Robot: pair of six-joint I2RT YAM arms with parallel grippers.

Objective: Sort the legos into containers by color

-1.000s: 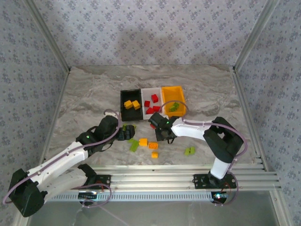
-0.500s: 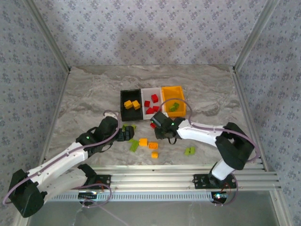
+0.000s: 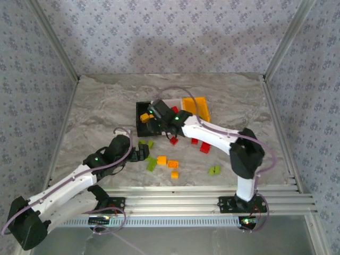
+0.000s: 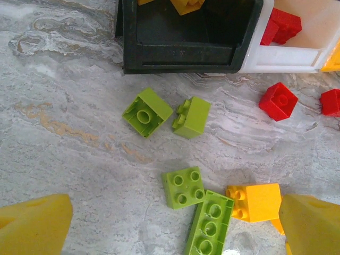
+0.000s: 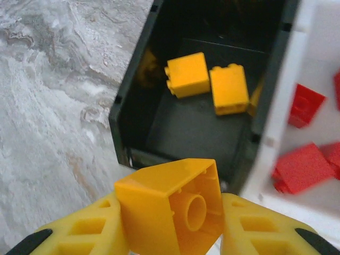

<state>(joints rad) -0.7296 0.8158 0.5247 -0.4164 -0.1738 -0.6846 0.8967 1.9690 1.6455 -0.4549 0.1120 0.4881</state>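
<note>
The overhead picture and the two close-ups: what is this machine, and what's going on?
Two robot arms are bolted at the near edge of a table. The overhead picture looks down from behind them; each close-up comes from a camera on one wrist. The right claw grips a yellow brick above the black bin, which holds two more yellow bricks. Beside it sit a white bin with red bricks and an orange bin. The left claw hangs open over loose green bricks on the table.
</note>
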